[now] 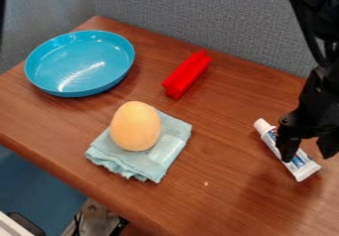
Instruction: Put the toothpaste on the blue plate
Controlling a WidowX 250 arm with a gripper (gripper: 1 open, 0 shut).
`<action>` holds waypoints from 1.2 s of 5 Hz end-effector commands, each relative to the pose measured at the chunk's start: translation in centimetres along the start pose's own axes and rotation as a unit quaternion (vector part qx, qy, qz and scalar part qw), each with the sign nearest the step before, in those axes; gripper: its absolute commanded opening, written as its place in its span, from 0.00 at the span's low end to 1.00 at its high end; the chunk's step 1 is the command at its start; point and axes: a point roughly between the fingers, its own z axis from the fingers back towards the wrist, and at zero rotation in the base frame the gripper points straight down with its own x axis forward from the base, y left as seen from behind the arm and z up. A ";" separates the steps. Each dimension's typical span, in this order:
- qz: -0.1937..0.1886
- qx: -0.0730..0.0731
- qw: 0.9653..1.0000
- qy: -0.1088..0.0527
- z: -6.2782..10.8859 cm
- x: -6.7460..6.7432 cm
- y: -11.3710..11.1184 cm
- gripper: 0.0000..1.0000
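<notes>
The toothpaste (283, 147), a flat white tube with red and blue print, lies on the wooden table at the right of the picture. My gripper (302, 143) points straight down over the tube, open, with a black finger on either side of it. Whether the fingers touch the tube I cannot tell. Part of the tube is hidden behind the fingers. The blue plate (79, 62), round, glossy and with nothing in it, sits at the far left of the table, well away from the gripper.
A red rectangular block (187, 73) lies between the plate and the toothpaste. An orange egg-shaped thing (134, 126) rests on a pale blue-green folded cloth (157, 156) near the front edge. The table's right edge is out of view.
</notes>
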 end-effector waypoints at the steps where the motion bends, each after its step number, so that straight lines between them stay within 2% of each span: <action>1: -0.013 -0.012 1.000 -0.014 1.1 -0.1 -0.7 1.00; 2: -0.008 -0.003 1.000 -0.017 0.3 0.1 -0.7 1.00; 3: -0.008 0.002 1.000 -0.017 -0.5 0.2 -0.9 0.00; 4: -0.010 0.000 1.000 -0.018 -0.2 0.5 -0.7 0.00; 5: -0.006 -0.010 1.000 -0.014 1.2 1.3 -0.1 0.00; 6: 0.004 -0.026 1.000 -0.009 3.5 2.8 1.0 0.00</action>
